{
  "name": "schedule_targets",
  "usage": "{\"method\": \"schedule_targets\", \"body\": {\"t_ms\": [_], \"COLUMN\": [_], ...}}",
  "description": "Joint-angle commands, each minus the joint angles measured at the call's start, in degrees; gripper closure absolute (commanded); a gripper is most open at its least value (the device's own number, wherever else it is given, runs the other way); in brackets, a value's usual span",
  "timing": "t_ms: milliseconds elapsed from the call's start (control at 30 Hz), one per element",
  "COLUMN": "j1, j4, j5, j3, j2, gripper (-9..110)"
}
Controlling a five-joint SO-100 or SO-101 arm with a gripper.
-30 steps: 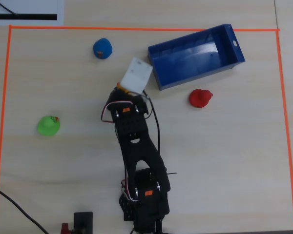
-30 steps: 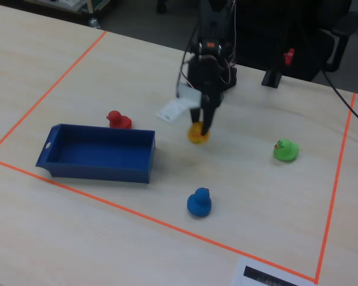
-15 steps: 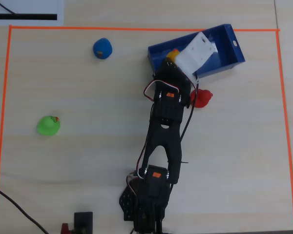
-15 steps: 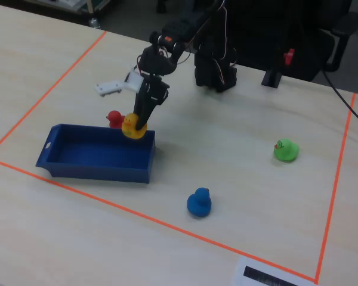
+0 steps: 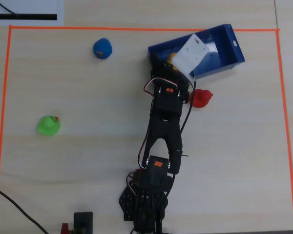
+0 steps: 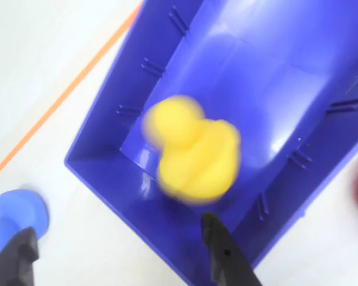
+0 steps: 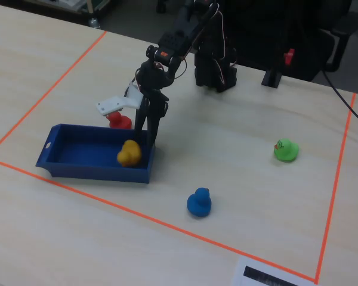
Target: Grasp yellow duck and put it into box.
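The yellow rubber duck [image 6: 194,152] is lying inside the blue plastic box [image 7: 77,164], near the box's end that faces the arm; in the wrist view it is blurred and touching neither finger. The gripper [image 6: 119,253] is hanging just above that end with its two black fingers [image 6: 227,256] spread wide and holding nothing.

The box is resting on a pale wood-grain table [image 7: 256,208], inside a rectangle of orange tape [image 7: 167,223]. A red toy duck [image 7: 118,120] is sitting just beside the box's far wall in the fixed view, a blue toy duck [image 7: 198,202] is standing near the box's other side, and a green toy duck [image 7: 286,149] is well apart from them. A white sheet with a black bar [image 5: 24,12] is lying outside the tape. Beyond the table edge the room is looking dark.

The black arm [image 5: 165,122] is reaching from its base [image 5: 146,204] at the table edge out to the box, its wrist bending downward over the box.
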Motion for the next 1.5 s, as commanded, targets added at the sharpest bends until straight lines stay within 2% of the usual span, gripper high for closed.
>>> {"method": "schedule_targets", "body": {"t_ms": [0, 100, 167, 367, 433, 500, 733, 867, 1067, 1467], "j1": [1.14, -0.35, -2.46, -19.6, -24.79, -25.93, -20.39, -17.49, -20.13, -19.16], "j4": [-1.05, 0.18, 1.76, 19.42, 21.45, 20.83, 23.55, 29.44, 42.63, 42.71], "j5": [1.32, 3.78, 6.06, 3.87, 3.78, 1.85, -11.25, -13.1, -16.44, -15.56], "j3": [-2.9, 0.7, 5.62, 27.95, 36.56, 44.3, 69.96, 69.87, 69.96, 69.96], "j2": [2.72, 10.46, 21.01, 60.29, 69.17, 73.74, 91.41, 93.69, 97.12, 97.21], "gripper": [66, 78, 101, 101, 101, 101, 101, 101, 101, 101]}}
